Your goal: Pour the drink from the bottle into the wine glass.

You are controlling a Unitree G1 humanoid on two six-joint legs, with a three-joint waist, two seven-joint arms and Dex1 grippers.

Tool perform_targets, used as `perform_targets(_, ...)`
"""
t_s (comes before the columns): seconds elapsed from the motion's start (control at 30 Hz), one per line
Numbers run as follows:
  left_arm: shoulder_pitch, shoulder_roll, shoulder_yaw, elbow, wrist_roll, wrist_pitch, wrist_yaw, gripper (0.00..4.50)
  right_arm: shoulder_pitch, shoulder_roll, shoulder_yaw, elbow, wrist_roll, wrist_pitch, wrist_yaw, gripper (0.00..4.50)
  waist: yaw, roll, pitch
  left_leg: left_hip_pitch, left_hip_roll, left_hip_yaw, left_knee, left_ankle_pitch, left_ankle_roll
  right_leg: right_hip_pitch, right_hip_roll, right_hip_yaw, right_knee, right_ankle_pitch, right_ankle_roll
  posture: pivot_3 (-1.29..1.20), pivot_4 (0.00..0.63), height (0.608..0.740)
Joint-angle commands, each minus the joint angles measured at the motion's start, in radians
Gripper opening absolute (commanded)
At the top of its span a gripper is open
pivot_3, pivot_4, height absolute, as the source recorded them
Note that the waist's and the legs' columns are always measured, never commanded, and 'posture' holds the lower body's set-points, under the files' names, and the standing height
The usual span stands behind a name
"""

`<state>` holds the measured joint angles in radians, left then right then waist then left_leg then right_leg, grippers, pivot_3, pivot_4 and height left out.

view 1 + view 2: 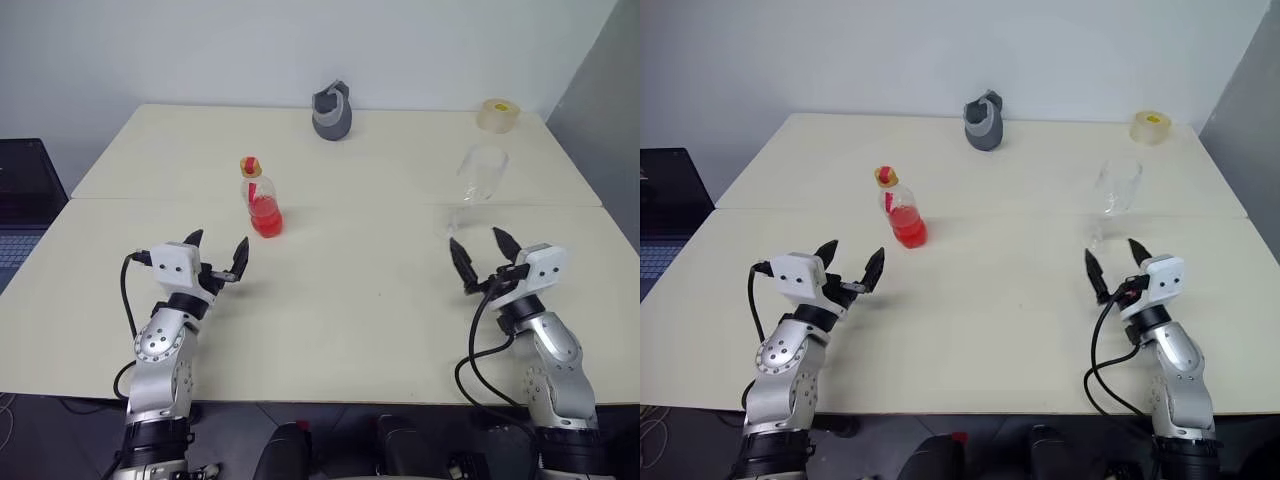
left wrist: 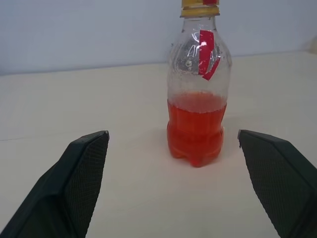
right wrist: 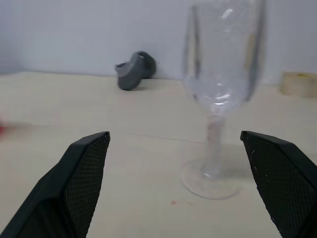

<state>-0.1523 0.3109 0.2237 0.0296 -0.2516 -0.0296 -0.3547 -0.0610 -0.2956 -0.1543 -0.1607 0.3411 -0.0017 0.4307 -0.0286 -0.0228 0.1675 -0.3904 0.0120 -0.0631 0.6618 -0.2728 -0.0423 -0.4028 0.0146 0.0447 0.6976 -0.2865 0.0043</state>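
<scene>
The bottle [image 1: 262,200] stands upright on the table, left of centre, with a yellowish cap, a red label strip and the red drink [image 2: 196,127] filling its lower part. My left gripper [image 1: 220,255] hovers open just short of it, nothing between its fingers. The wine glass [image 1: 478,180] stands upright and clear at the right, its foot [image 3: 209,183] on the table. My right gripper [image 1: 480,250] is open a short way in front of the glass, holding nothing.
A grey jug-like object [image 1: 332,112] sits at the table's far edge, centre. A pale yellow tape roll [image 1: 498,113] lies at the far right corner. A seam [image 1: 350,203] runs across the table between two tabletops. A dark laptop [image 1: 22,200] sits off the left side.
</scene>
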Motion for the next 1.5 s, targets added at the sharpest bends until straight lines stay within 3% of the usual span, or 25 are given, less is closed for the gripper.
perform_targets(0.03, -0.077, 0.004, -0.018, 0.067, 0.025, -0.012, 0.004, 4.49, 0.019, -0.054, 0.061, -0.143, 0.043, 0.071, 0.087, 4.5, 0.0, 0.0, 0.0, 0.0, 0.0, 0.0, 0.0, 0.0, 0.0, 0.0, 0.0, 0.0, 0.0, 0.0, 0.0, 0.0, 0.15, 0.74)
perform_targets(0.47, -0.404, 0.025, -0.084, 0.551, 0.11, -0.142, -0.068, 4.49, -0.046, -0.084, 0.114, -0.307, 0.087, 0.219, 0.103, 4.5, 0.001, 0.0, 0.0, -0.002, -0.001, 0.0, 0.001, 0.0, 0.0, 0.0, 0.0, -0.002, -0.001, 0.0, 0.0, 0.0, 0.15, 0.74)
perform_targets(0.8, -0.561, 0.022, -0.067, 0.825, 0.107, -0.232, -0.098, 4.49, -0.057, -0.097, 0.142, -0.342, 0.106, 0.272, 0.138, 4.5, 0.0, -0.001, 0.0, -0.003, -0.002, 0.0, 0.001, 0.0, 0.0, -0.001, 0.0, -0.004, -0.001, 0.0, 0.0, 0.0, 0.15, 0.74)
perform_targets(1.1, -0.652, 0.005, -0.04, 0.959, 0.083, -0.264, -0.126, 4.49, -0.074, -0.206, 0.202, -0.391, 0.173, 0.376, 0.275, 4.5, 0.0, -0.001, 0.0, -0.004, -0.002, 0.0, 0.002, 0.0, 0.0, -0.001, 0.0, -0.005, -0.001, 0.0, 0.0, 0.0, 0.15, 0.74)
perform_targets(1.37, -0.689, 0.005, -0.043, 1.012, 0.086, -0.271, -0.163, 4.49, -0.12, -0.223, 0.213, -0.377, 0.196, 0.402, 0.321, 4.5, 0.0, -0.001, 0.0, -0.004, -0.002, 0.0, 0.002, 0.0, 0.0, -0.001, 0.0, -0.006, -0.001, 0.0, 0.0, 0.0, 0.15, 0.74)
perform_targets(1.5, -0.695, 0.005, -0.038, 1.024, 0.085, -0.276, -0.172, 3.57, -0.136, -0.216, 0.215, -0.361, 0.188, 0.396, 0.326, 4.5, 0.0, -0.001, 0.0, -0.004, -0.002, 0.0, 0.002, 0.0, 0.0, -0.001, 0.0, -0.006, -0.001, 0.0, 0.0, 0.0, 0.15, 0.74)
